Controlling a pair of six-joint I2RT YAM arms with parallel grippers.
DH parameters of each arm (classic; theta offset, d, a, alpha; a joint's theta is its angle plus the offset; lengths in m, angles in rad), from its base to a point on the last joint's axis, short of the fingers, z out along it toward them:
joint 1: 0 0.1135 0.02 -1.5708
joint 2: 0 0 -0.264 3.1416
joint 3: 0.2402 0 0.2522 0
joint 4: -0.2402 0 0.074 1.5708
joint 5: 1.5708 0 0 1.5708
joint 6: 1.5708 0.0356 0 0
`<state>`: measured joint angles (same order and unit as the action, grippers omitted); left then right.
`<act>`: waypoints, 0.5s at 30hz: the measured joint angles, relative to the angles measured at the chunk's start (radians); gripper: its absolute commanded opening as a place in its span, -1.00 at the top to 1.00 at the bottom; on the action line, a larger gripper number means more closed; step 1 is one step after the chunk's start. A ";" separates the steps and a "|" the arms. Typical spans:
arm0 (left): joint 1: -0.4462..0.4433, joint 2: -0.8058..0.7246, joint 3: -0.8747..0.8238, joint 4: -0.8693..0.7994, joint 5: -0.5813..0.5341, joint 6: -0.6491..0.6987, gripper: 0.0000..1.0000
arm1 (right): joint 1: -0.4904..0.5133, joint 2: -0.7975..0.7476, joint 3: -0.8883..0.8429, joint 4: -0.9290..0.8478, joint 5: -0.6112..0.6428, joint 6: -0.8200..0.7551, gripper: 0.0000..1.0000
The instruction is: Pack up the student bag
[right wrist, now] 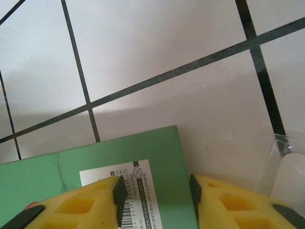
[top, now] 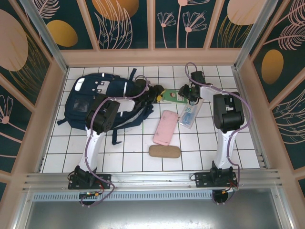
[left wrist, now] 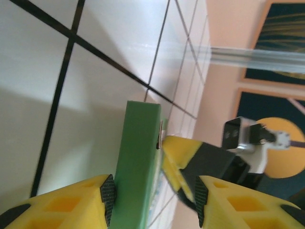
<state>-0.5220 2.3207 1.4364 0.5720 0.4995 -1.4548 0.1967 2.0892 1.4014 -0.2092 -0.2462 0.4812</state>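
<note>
Far-left on the tiled worktop (top: 205, 148): student bag (top: 88, 102), lying flat, navy w/ white stripe. Its right side is hidden under the left arm (top: 102, 117), and one strap trails toward the near edge. Just right of the bag both claws meet at a green flat box (top: 170, 96), left claw (top: 158, 95) at its left end and right claw (top: 184, 94) at its right. From the top cam the fingertips are too small & dark to read. Left wrist cam: box seen edge-on btwn the fingers, one pad (left wrist: 108, 193) touching its face, the other pad (left wrist: 200, 199) apart from it w/ a gap. So that claw is spread, straddling the box, not pinching. A yellow finger of the right claw sits against the box's other face there; background blurred. Right wrist cam: box face w/ white barcode label (right wrist: 138, 188) runs under the fingers, cut off at the bottom edge. The fingers stand apart, but can't tell if they clamp the box or just hang over it. A clear plastic corner (right wrist: 286, 162) is cut off at frame right. Near the claws, apart from the bag: clear packet (top: 189, 115), pink pouch (top: 166, 127), brown oblong case (top: 164, 151); a "20" shows on or in the packet, contents otherwise unreadable.
</note>
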 measured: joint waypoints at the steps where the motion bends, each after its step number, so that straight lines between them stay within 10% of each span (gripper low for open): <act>1: 0.000 0.000 -0.011 0.040 -0.005 -0.040 0.03 | 0.000 -0.001 0.000 0.000 0.000 0.001 0.14; 15: -0.040 0.000 0.050 0.053 0.103 -0.112 0.07 | 0.025 -0.011 0.000 0.024 -0.078 0.020 0.14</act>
<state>-0.5617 2.3211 1.4864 0.6254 0.6025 -1.5665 0.2214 2.0785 1.4014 -0.1856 -0.3241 0.5011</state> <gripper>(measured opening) 0.470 0.431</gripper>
